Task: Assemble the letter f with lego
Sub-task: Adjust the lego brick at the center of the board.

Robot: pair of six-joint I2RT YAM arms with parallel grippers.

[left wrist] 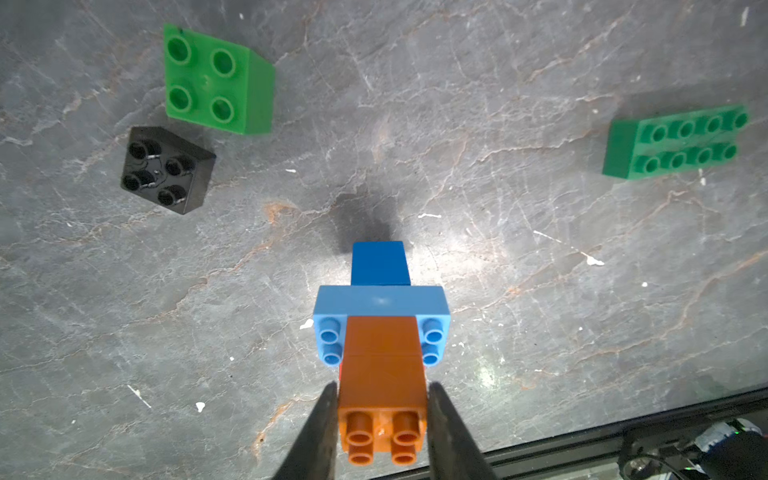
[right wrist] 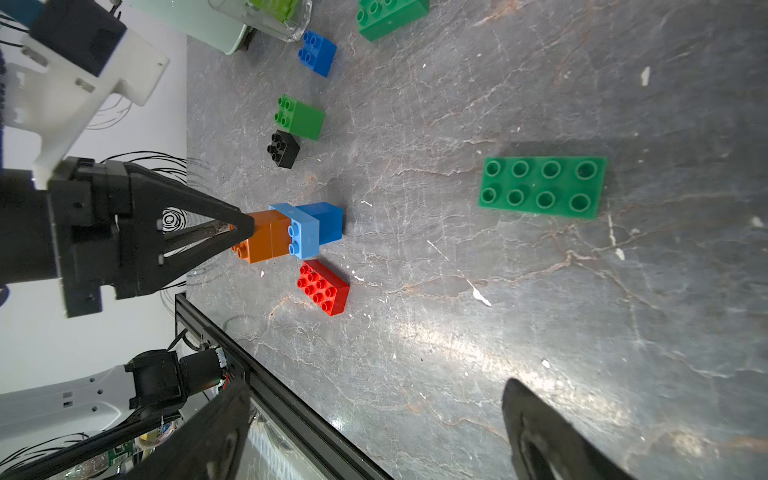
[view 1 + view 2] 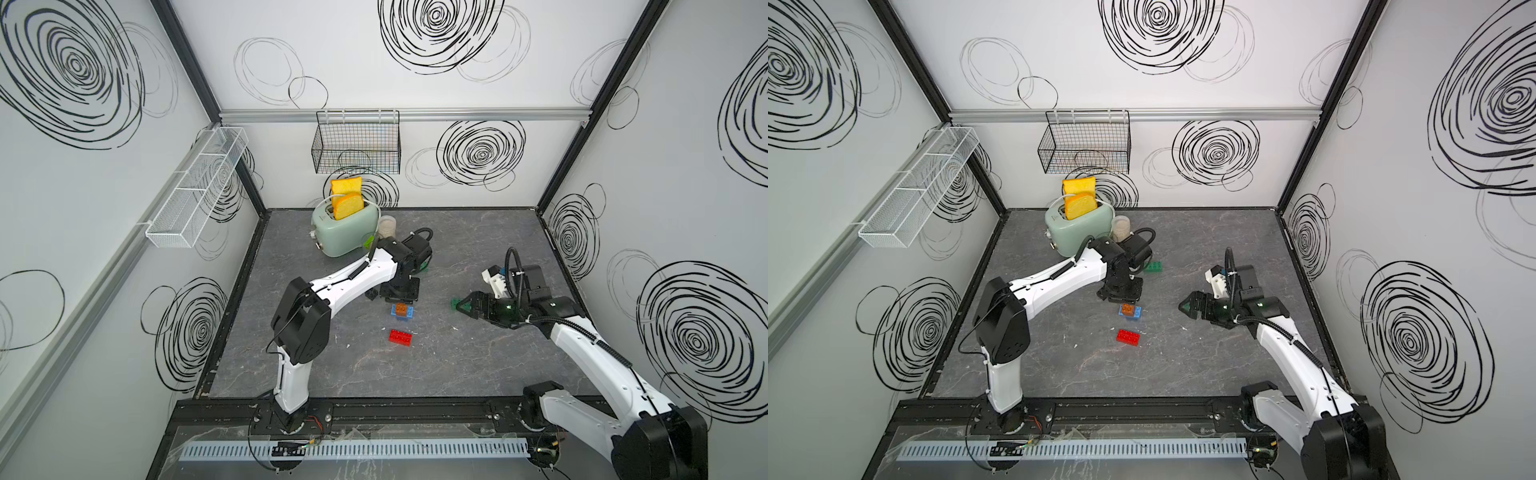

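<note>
My left gripper (image 1: 382,388) is shut on the orange brick (image 1: 382,365) that tops an upright lego stack, above a light blue oblong (image 1: 380,301) and a blue brick (image 1: 380,264); both top views show the stack (image 3: 402,311) (image 3: 1129,311) mid-table. A red oblong (image 3: 402,336) lies just in front of it. Loose on the table are a green square (image 1: 216,79), a black square (image 1: 166,170), a green oblong (image 1: 673,143) and a blue square (image 2: 318,52). My right gripper (image 2: 376,386) hangs open and holds nothing, near a flat green oblong (image 2: 542,187).
A mint toaster (image 3: 345,232) with two bread slices stands at the back, with a clear cup (image 3: 386,226) beside it. A black wire basket (image 3: 356,141) hangs on the back wall and a white mesh one (image 3: 195,187) on the left wall. A black rail (image 3: 374,409) edges the front.
</note>
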